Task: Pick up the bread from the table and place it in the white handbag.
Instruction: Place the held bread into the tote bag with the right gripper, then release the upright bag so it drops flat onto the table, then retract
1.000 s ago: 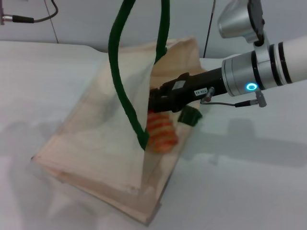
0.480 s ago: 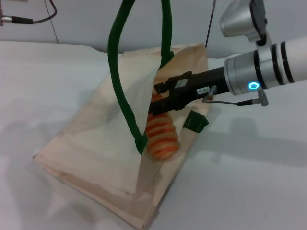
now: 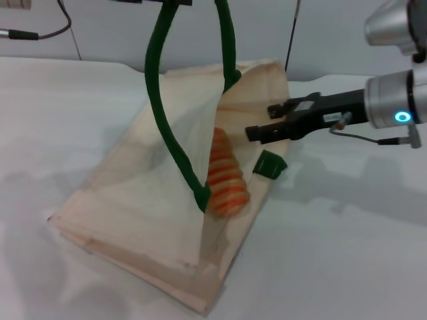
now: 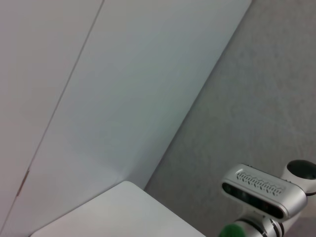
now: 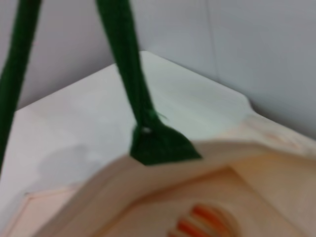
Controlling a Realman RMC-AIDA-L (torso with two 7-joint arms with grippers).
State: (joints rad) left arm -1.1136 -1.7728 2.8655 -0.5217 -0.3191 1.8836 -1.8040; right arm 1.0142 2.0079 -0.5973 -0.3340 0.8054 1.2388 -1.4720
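Observation:
The white handbag (image 3: 143, 193) lies on the table (image 3: 347, 253) with its upper side lifted into an open mouth by the green rope handle (image 3: 160, 107). The handle runs up to my left gripper (image 3: 175, 2), which barely shows at the top edge of the head view. The bread (image 3: 225, 175), striped orange and cream, lies inside the bag's mouth on the lower fabric. My right gripper (image 3: 260, 121) is open and empty, just outside the mouth to the right of the bread. In the right wrist view the bread (image 5: 203, 223) shows under the bag's rim (image 5: 232, 148).
A green tab (image 3: 269, 164) of the bag lies at the mouth's edge below my right gripper. The handle's strand (image 5: 126, 59) and its tab (image 5: 160, 146) hang close before the right wrist camera. A cable (image 3: 40, 28) of my left arm hangs at the back left.
My right gripper has let go of the bread and drawn back to the right, out of the bag's mouth. The bread now lies loose inside the bag.

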